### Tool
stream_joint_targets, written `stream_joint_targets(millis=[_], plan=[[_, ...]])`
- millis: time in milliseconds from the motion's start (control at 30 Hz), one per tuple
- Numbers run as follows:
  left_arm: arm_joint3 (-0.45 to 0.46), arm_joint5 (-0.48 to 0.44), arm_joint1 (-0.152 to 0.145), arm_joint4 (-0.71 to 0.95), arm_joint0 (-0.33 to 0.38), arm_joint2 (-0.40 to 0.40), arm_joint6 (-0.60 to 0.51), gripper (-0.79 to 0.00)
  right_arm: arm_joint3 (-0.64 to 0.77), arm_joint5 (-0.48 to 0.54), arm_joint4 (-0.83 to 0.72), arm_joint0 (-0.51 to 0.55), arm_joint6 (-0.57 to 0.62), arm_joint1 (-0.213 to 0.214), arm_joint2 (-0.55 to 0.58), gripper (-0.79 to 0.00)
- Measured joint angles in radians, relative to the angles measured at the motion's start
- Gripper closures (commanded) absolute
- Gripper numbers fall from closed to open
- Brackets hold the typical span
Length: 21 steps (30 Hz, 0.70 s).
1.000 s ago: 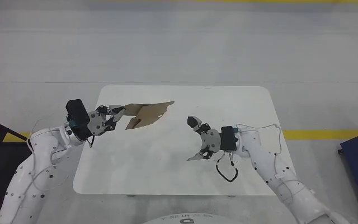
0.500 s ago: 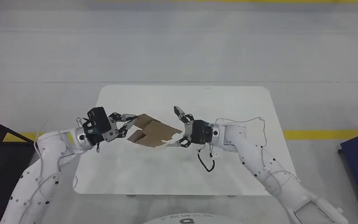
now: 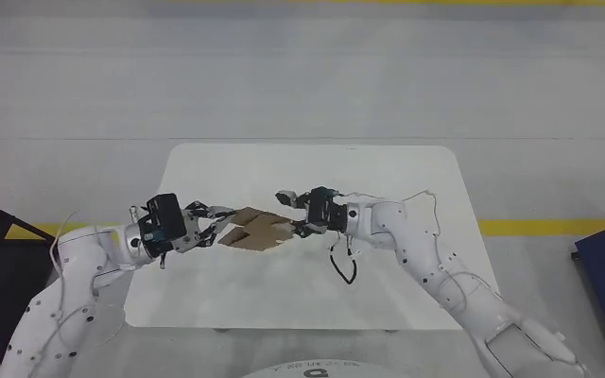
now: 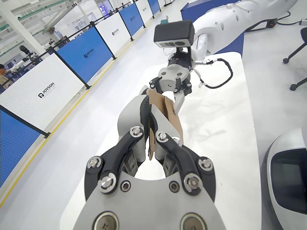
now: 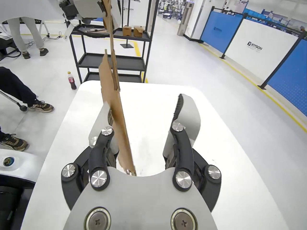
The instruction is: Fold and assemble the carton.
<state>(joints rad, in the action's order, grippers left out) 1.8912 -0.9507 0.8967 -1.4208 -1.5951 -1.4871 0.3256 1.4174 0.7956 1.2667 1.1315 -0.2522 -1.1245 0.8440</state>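
Note:
A flat brown carton (image 3: 257,231) hangs just above the middle of the white table (image 3: 406,274). My left gripper (image 3: 221,220) is shut on the carton's far-left edge; the left wrist view shows its fingers (image 4: 160,123) pinching the cardboard (image 4: 171,114) edge-on. My right gripper (image 3: 291,214) stands open at the carton's opposite end. In the right wrist view the carton (image 5: 114,101) passes between the right gripper's (image 5: 144,107) spread fingers, close against one finger (image 5: 102,118) and well apart from the other. The left gripper (image 5: 87,3) shows beyond it.
A black cable (image 3: 342,269) loops under the right wrist. Past the table's left end stand a black shelf rack (image 5: 134,33) with small cartons, a bottle (image 5: 72,80) on the floor, and a person's legs (image 5: 21,92).
The left gripper carried the carton down and towards the table's middle. The right gripper swung left from the right side and now straddles the carton's free end.

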Motion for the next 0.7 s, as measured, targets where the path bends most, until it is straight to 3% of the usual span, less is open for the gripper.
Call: stream_joint_targets(millis=[267, 300, 500, 700], plan=[[0.002, -0.006, -0.002, -0.015, -0.004, -0.002, 0.03, 0.0, -0.027, 0.101, -0.075, -0.034, 0.089, -0.011, -0.025, 0.0], [0.001, -0.006, -0.002, -0.015, -0.005, -0.002, 0.036, -0.757, -0.031, 0.112, -0.082, -0.037, 0.095, -0.011, -0.026, 0.0], [-0.034, -0.007, -0.003, 0.02, -0.006, -0.03, 0.105, -0.785, -0.047, 0.188, -0.138, -0.051, 0.076, -0.011, -0.009, 0.0], [-0.134, -0.023, -0.007, 0.079, -0.037, -0.106, 0.241, -0.785, -0.004, 0.217, -0.144, -0.004, -0.199, 0.013, 0.088, 0.0]])
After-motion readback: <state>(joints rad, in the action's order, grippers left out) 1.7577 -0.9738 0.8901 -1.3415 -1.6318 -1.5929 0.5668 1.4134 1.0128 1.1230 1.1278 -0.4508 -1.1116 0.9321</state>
